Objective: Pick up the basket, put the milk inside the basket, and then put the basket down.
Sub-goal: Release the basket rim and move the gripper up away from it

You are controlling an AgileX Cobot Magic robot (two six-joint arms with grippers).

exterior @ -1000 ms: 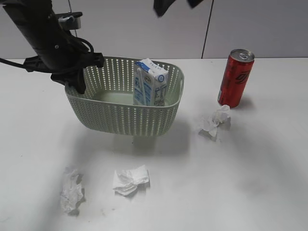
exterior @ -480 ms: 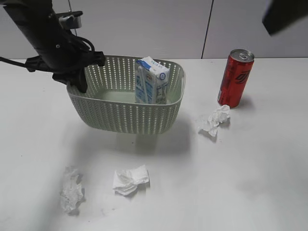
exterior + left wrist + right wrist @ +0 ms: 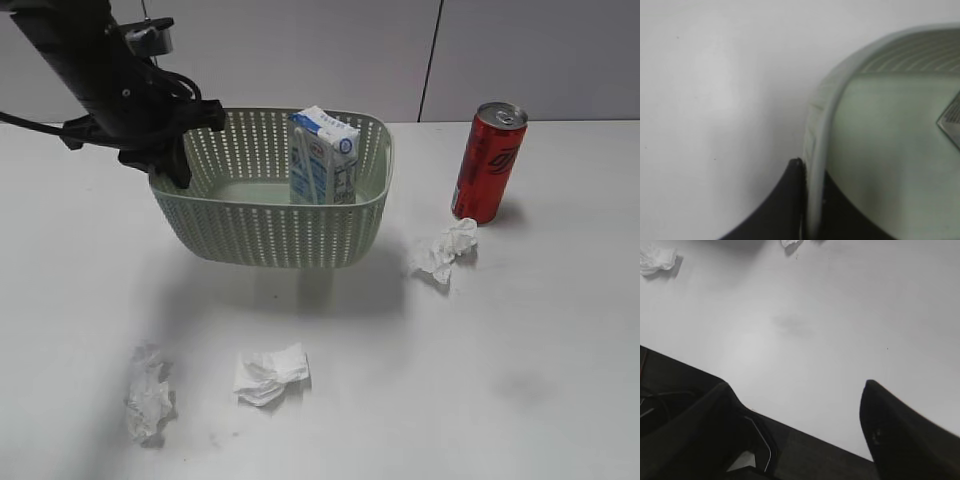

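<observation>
Milk (image 3: 324, 158) upright inside basket (image 3: 275, 235), left claw (image 3: 168, 160) pinching its rim, right claw (image 3: 800, 405) spread wide.

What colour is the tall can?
The can is red with dark markings and a silver top, clearest in the exterior view.

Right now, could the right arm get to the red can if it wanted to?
Probably yes. The right gripper is open, holds nothing and hangs above bare table. The red can stands alone on that side, clear of the basket, with only a crumpled tissue nearby.
</observation>
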